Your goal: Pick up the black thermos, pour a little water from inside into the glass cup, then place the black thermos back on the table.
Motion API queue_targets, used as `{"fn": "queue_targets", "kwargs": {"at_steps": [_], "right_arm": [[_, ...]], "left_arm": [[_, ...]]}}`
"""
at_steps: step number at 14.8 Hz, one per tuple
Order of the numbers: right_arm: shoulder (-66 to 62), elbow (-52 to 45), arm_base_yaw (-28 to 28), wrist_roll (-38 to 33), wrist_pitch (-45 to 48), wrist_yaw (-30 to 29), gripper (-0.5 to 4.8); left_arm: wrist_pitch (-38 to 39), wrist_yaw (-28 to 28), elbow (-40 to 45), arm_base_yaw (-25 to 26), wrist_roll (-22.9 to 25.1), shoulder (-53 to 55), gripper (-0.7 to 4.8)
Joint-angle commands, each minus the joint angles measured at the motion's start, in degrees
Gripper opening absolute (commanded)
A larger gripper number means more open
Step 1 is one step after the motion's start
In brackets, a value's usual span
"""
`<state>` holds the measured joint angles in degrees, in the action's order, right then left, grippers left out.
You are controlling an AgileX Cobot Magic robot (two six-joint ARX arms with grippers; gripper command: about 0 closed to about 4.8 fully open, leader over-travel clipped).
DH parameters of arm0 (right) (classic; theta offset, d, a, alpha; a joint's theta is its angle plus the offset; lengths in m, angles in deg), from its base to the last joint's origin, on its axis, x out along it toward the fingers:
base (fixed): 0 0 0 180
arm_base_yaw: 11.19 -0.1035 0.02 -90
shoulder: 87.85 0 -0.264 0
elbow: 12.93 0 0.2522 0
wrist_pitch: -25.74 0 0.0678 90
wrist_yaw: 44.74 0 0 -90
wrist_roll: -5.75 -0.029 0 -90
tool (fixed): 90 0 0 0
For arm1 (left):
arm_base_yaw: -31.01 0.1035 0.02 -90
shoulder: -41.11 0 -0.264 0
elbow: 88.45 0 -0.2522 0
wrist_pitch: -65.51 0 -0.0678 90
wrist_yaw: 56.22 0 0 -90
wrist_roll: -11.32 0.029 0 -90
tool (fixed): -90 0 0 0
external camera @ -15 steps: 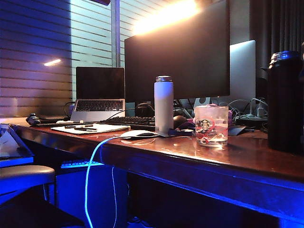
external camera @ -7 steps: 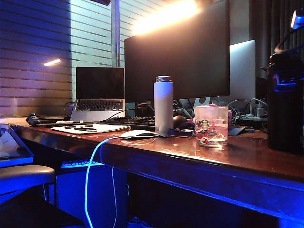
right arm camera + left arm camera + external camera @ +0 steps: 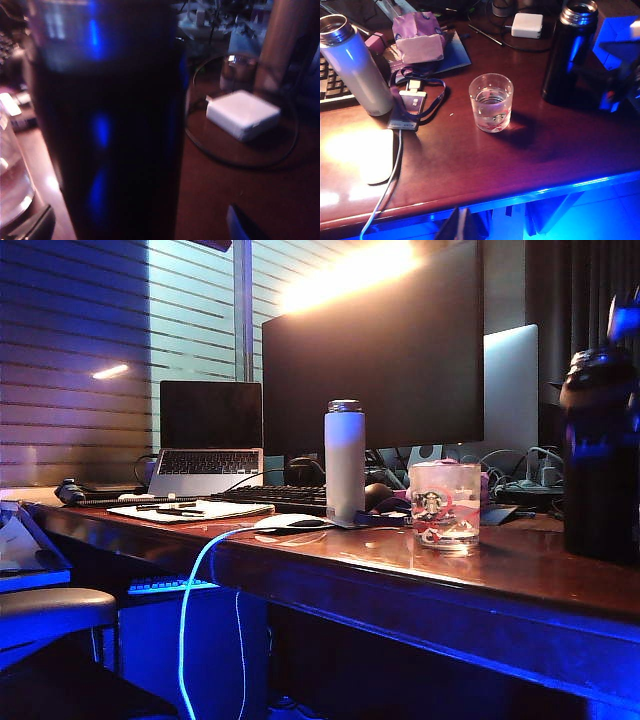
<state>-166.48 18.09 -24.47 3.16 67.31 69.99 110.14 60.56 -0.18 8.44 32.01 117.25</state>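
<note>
**Desk at the right end: thermos upright, right gripper alongside**

On the table (image 3: pixel 420 565), a glossy reddish-brown desk with a thick front edge:

- Black thermos (image 3: pixel 600 460): stands upright at the far right of the exterior view, base on the wood. From the left wrist view its top shows as an open silver-rimmed mouth (image 3: pixel 579 11).
- Glass cup (image 3: pixel 445 505): upright, left of the thermos and apart from it, green round logo and red-pink markings facing out. A little water lies in the bottom.
- White bottle (image 3: pixel 345 460): slim, open silver-rimmed mouth, upright, left of the cup and a little further back.
- White mouse (image 3: pixel 292 523): near the front edge, a cable (image 3: pixel 195 590) hanging over the edge beside it.
- White charger block (image 3: pixel 527 25): behind the cup and thermos, a dark cord looping around it.
- Purple pouch (image 3: pixel 417 37) and a lanyard with card (image 3: pixel 410 107): between bottle and cup, seen from the left wrist.
- Monitor (image 3: pixel 375 350), laptop (image 3: pixel 208 435), keyboard (image 3: pixel 275 497), papers (image 3: pixel 190 510): along the back and left.

Grippers:

- Right gripper (image 3: pixel 620 85): a dark, blue-lit shape just beside the thermos on its outer side; its jaws stand spread wide. The right wrist view is filled by the thermos wall, blurred, so contact cannot be judged, though nothing looks clamped.
- Left gripper (image 3: pixel 460 227): hangs over the front edge of the desk, well short of the cup; only dark fingertips show, close together, and it is shut on nothing.
</note>
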Motion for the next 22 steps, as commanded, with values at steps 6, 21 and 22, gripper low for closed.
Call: {"fn": "queue_targets", "kwargs": {"at_steps": [6,21,22], "right_arm": [[-9.0,1.1,0.3,0.9,11.9,-1.1,4.79],[-15.6,8.9,4.7,2.8,11.8,-5.4,4.79],[-16.3,9.2,5.0,2.8,11.9,-5.4,4.79]], "left_arm": [[-0.5,0.2,-0.3,0.0,-0.3,-0.1,-0.04],[-0.5,0.2,-0.3,0.0,-0.3,-0.1,-0.04],[-0.5,0.2,-0.3,0.0,-0.3,-0.1,-0.04]]}}
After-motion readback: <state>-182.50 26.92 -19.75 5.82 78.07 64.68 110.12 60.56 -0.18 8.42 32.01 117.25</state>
